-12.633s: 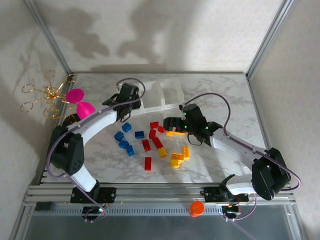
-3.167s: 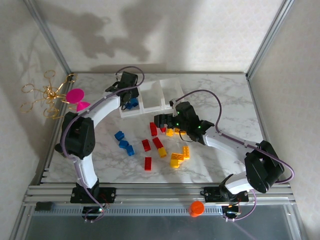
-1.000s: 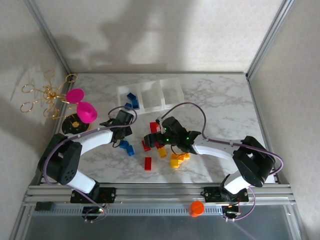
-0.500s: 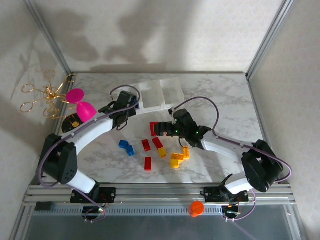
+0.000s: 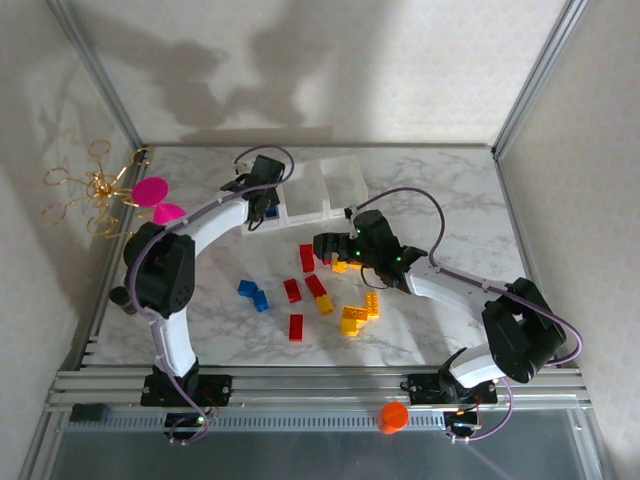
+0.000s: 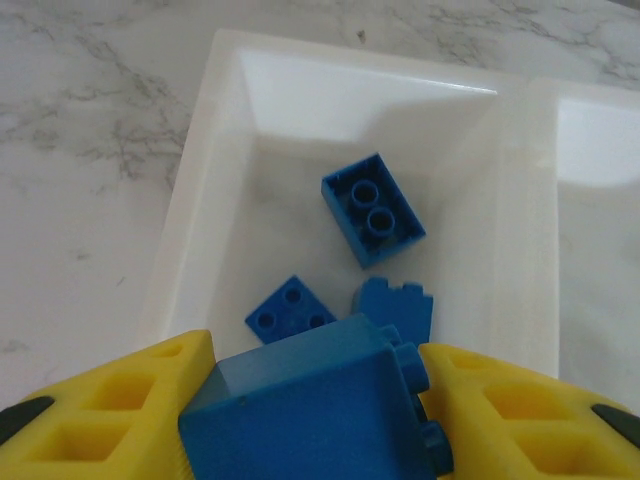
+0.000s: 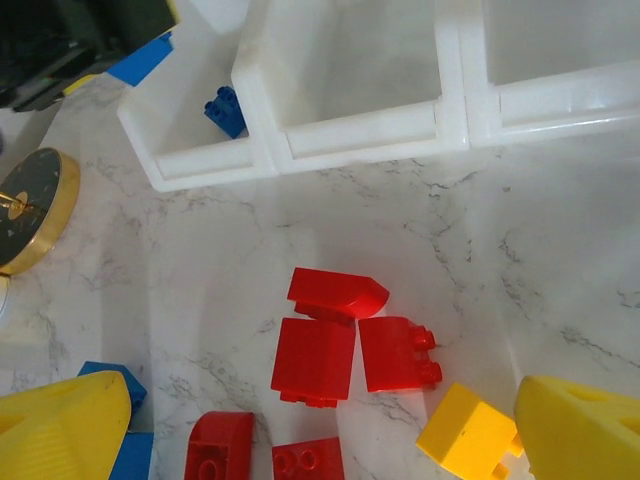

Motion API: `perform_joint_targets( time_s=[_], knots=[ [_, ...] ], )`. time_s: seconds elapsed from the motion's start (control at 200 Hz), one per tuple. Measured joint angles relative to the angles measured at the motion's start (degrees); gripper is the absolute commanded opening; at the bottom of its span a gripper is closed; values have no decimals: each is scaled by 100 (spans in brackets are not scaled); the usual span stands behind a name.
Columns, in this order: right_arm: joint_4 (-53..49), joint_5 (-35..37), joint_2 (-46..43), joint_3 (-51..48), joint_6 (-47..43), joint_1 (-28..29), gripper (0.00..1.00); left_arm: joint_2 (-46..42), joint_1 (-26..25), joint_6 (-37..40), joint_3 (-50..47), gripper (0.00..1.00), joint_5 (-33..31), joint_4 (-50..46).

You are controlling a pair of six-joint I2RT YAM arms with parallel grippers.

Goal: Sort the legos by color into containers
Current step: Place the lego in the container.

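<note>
Marble-patterned table [image 5: 440, 200], pale walls, aluminium frame posts at the corners. At the upper left of the top view we note a gold wire ornament [image 5: 88, 190] and magenta discs [image 5: 152, 192]. An orange knob [image 5: 393, 416] sits by the rail at bottom centre. The right wrist view catches a black-and-gold round disc [image 7: 28, 205] at its left edge, near the tray's left end. The white tray [image 5: 335, 180] lies upper centre, and from above the left arm's wrist and cable cover much of its left compartment. The left gripper [image 5: 264, 205] hangs over that compartment, clamped on a blue brick [image 6: 300, 390] between its yellow fingers [image 6: 110, 410]. Three more blue bricks [image 6: 372, 208] lie on the compartment floor beneath it. The right gripper [image 5: 325, 247] stands spread wide, holding nothing, above a cluster of red bricks [image 7: 325, 345] just below the tray. A yellow brick [image 7: 468, 435] lies just beside the finger at lower right. Other loose bricks [image 5: 296, 327] in blue, red and yellow are scattered centre frame, apart from both grippers.
</note>
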Motion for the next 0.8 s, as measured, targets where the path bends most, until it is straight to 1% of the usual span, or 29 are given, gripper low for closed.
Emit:
perform_joint_targets(
  time_s=[0.12, 0.225, 0.461, 0.726, 0.801],
  knots=[
    [-2, 0, 0, 7, -33, -15, 99, 450, 15, 116, 463, 44, -79, -31],
    [0, -2, 0, 13, -61, -20, 99, 671, 22, 199, 651, 48, -94, -63],
    [-9, -4, 0, 118, -199, -20, 99, 702, 42, 345, 699, 59, -111, -151],
    [-205, -39, 0, 286, -407, -20, 99, 693, 57, 420, 699, 64, -127, -210],
    [-286, -131, -2, 308, -448, -20, 99, 612, 57, 422, 669, 65, -44, -234]
  ],
)
